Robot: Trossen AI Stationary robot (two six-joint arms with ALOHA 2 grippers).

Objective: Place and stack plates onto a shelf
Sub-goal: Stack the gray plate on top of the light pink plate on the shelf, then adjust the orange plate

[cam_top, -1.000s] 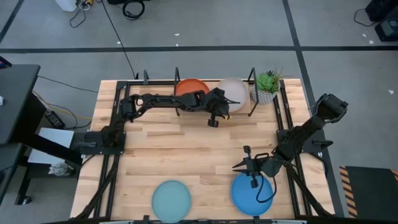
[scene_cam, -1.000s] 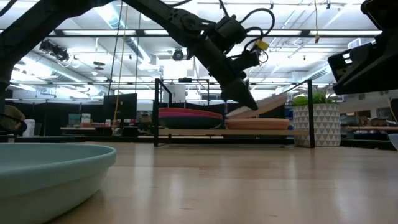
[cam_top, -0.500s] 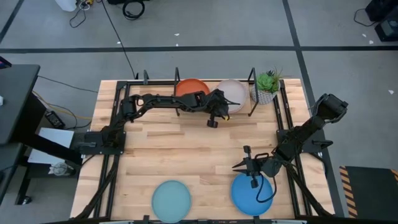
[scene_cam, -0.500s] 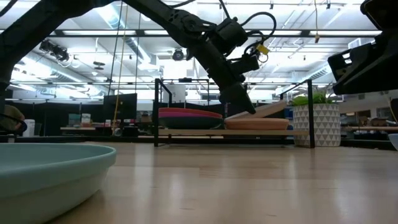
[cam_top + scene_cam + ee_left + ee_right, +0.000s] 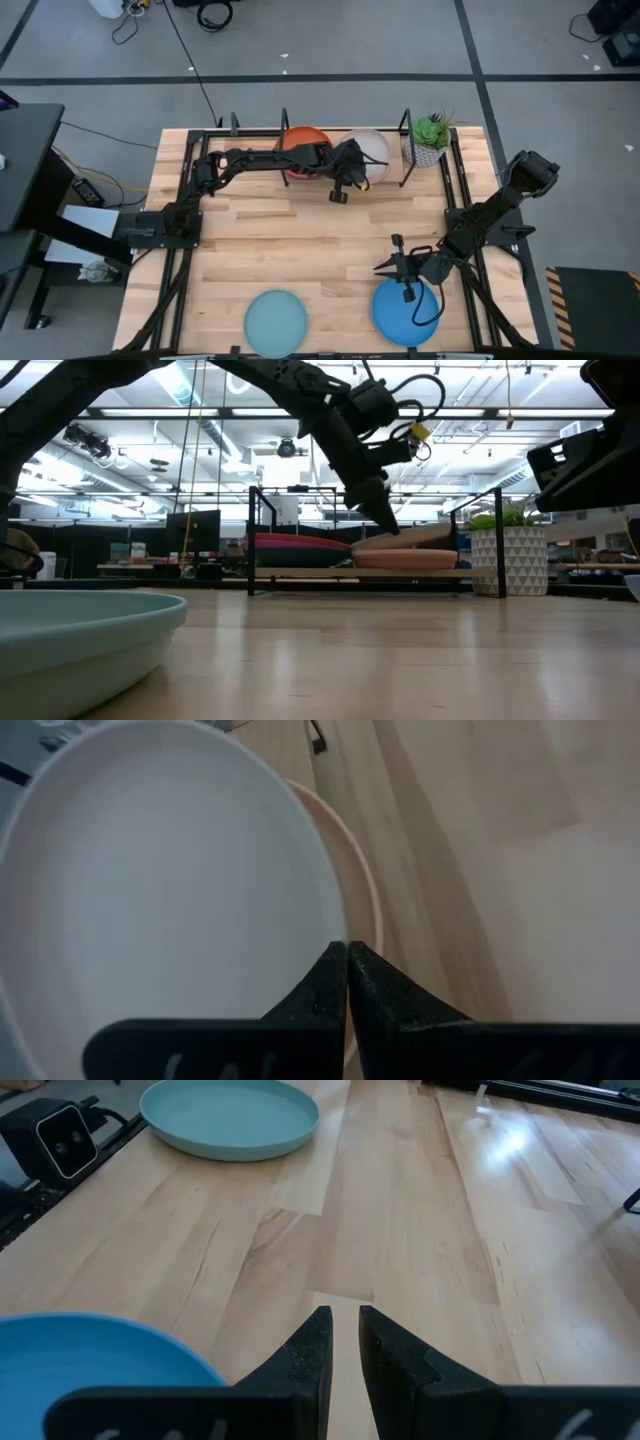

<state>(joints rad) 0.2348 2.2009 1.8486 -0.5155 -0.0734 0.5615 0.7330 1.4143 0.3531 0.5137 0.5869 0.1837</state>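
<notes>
The cream plate [image 5: 373,152] is over the right half of the black rod shelf [image 5: 407,150], above a peach-tan plate [image 5: 410,559] that lies on the shelf. My left gripper [image 5: 346,177] is shut on it. An orange plate [image 5: 304,140] tops a stack on the shelf's left half, and the stack shows red and magenta edges in the low view [image 5: 300,546]. My right gripper [image 5: 404,268] hovers open just above the bright blue plate [image 5: 404,312] at the table's near edge. A pale teal plate [image 5: 277,320] lies to that plate's left. My left gripper pinches the cream plate's near rim [image 5: 336,934] between its two shut fingers. The fingers slant down from the table's near left side. The plate sits almost level, slightly higher at its far right, close above the peach-tan plate [image 5: 368,900]. Whether the two plates touch I cannot tell.
A small green plant in a white patterned pot [image 5: 430,137] stands just right of the shelf. The shelf's upright posts [image 5: 498,540] flank the plates. Bare wood lies between the shelf and the two near plates.
My left gripper has shifted a little toward the table's left and tipped. The cream plate, steeply tilted with its far edge raised a second ago, has come down almost flat over the peach-tan plate. My left gripper has stayed shut on its rim.
</notes>
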